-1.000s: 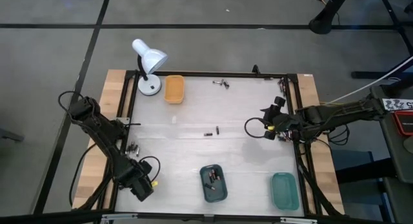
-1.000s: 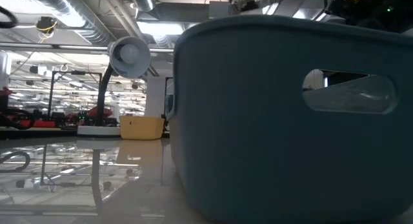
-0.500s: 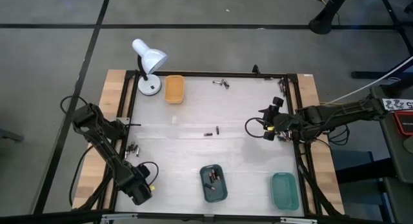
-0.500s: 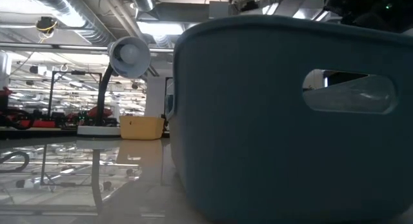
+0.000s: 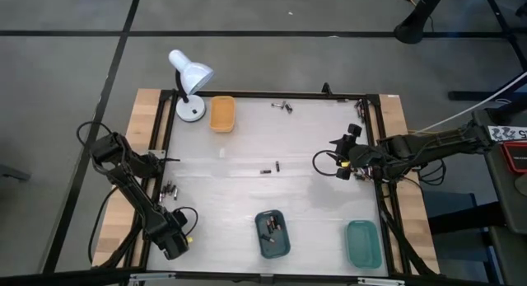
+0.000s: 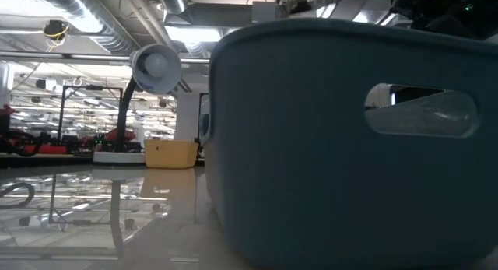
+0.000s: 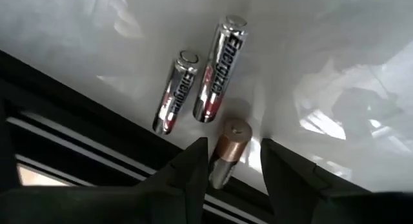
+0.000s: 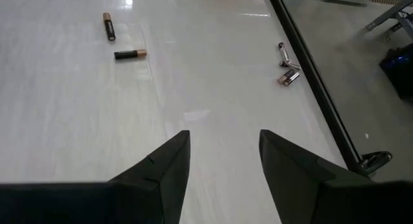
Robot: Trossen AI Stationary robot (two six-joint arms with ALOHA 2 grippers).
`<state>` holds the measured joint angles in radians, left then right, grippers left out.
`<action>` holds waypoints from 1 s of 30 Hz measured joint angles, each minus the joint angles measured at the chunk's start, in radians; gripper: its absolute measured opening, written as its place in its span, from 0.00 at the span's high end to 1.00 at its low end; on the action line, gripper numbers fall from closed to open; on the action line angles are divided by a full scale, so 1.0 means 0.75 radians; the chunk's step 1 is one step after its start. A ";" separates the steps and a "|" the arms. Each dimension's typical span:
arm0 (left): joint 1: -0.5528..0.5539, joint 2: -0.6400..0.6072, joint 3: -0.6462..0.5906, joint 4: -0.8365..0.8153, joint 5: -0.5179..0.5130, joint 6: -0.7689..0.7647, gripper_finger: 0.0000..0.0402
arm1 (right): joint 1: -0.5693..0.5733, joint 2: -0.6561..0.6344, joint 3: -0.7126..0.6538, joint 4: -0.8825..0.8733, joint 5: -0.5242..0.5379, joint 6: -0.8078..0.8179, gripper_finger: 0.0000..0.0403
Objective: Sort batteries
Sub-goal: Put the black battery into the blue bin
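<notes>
In the left wrist view three batteries lie side by side on the white table, close to its black rail (image 7: 77,121). Two are silver (image 7: 219,69) (image 7: 175,91) and one is copper-topped (image 7: 227,156). My left gripper (image 7: 233,143) is open, pointing steeply down, with a finger on either side of the copper-topped one. From above, this gripper (image 5: 170,241) is at the table's near left. My right gripper (image 5: 342,158) (image 8: 222,159) hangs open above the right side of the table, with nothing between its fingers. My left gripper comes at the copper-topped battery from above, slanting, with its fingers along the battery's two long sides. One finger (image 7: 199,161) shows right against the battery's side. I cannot tell whether it touches. The battery lies flat on the table.
An orange tray (image 5: 222,113) and a white lamp (image 5: 188,84) stand at the far left. At the near edge are a dark teal tray (image 5: 272,234) holding batteries and a green tray (image 5: 363,243). Loose batteries lie at the centre (image 5: 270,166), the far edge (image 5: 284,105) and the left rail (image 5: 169,189).
My left gripper has sunk toward the table and shifted a little toward the near left corner. The arm behind it has swung along. My right arm and the batteries have kept still.
</notes>
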<state>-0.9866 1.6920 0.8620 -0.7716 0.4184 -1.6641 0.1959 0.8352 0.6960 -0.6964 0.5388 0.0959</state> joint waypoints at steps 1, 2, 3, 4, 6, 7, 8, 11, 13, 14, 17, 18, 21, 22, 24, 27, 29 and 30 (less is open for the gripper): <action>-0.001 -0.002 -0.014 0.022 0.016 -0.001 0.67 | 0.000 0.000 -0.001 0.001 0.000 0.000 0.53; -0.001 -0.003 -0.025 0.039 0.030 -0.002 0.67 | 0.000 0.000 0.000 0.000 0.000 0.000 0.53; -0.001 -0.006 -0.035 0.052 0.037 -0.004 0.67 | 0.000 0.000 0.000 0.001 0.000 0.000 0.53; -0.001 -0.007 -0.045 0.062 0.045 -0.004 0.68 | 0.000 0.000 -0.001 0.000 -0.001 0.000 0.53; -0.001 -0.007 -0.055 0.069 0.055 0.000 0.70 | 0.000 0.000 0.000 0.001 -0.001 0.000 0.53; 0.000 -0.007 -0.059 0.073 0.055 0.000 0.72 | 0.000 0.000 -0.001 0.001 -0.001 0.000 0.53; 0.001 -0.007 -0.064 0.078 0.056 0.000 0.74 | 0.000 0.000 -0.001 0.001 -0.001 0.000 0.53; 0.001 -0.005 -0.068 0.077 0.057 0.005 0.83 | 0.000 0.000 -0.001 0.003 -0.001 0.000 0.53; 0.001 -0.005 -0.069 0.076 0.059 0.001 0.89 | 0.000 0.001 -0.001 0.003 -0.001 0.000 0.53; 0.001 -0.005 -0.069 0.078 0.062 -0.002 0.91 | 0.000 0.001 -0.001 0.003 -0.001 0.000 0.53; 0.001 -0.004 -0.070 0.085 0.069 -0.008 0.91 | 0.000 0.001 -0.001 0.004 -0.001 0.000 0.53; 0.002 -0.005 -0.071 0.090 0.070 -0.007 0.91 | 0.000 0.000 -0.001 0.004 -0.001 0.000 0.53; 0.007 -0.003 -0.044 0.060 0.068 -0.012 0.91 | 0.000 0.001 -0.001 0.004 -0.001 0.000 0.53; 0.008 0.000 -0.030 0.038 0.064 -0.016 0.91 | 0.000 0.001 -0.001 0.003 -0.001 0.000 0.53; 0.007 0.003 -0.001 -0.013 0.051 -0.029 0.91 | 0.000 0.001 -0.001 0.003 -0.001 0.000 0.53; 0.005 0.004 0.043 -0.048 0.052 -0.036 0.90 | 0.000 0.000 -0.001 0.003 -0.001 0.000 0.53; 0.005 0.004 0.067 -0.040 0.053 -0.051 0.90 | 0.000 0.001 -0.001 0.003 -0.001 0.000 0.53; 0.005 0.004 0.077 -0.039 0.051 -0.064 0.91 | 0.000 0.000 -0.001 0.004 -0.001 0.000 0.53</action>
<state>-0.9825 1.6947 0.9197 -0.8006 0.4568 -1.7123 0.1959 0.8353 0.6956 -0.6937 0.5381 0.0959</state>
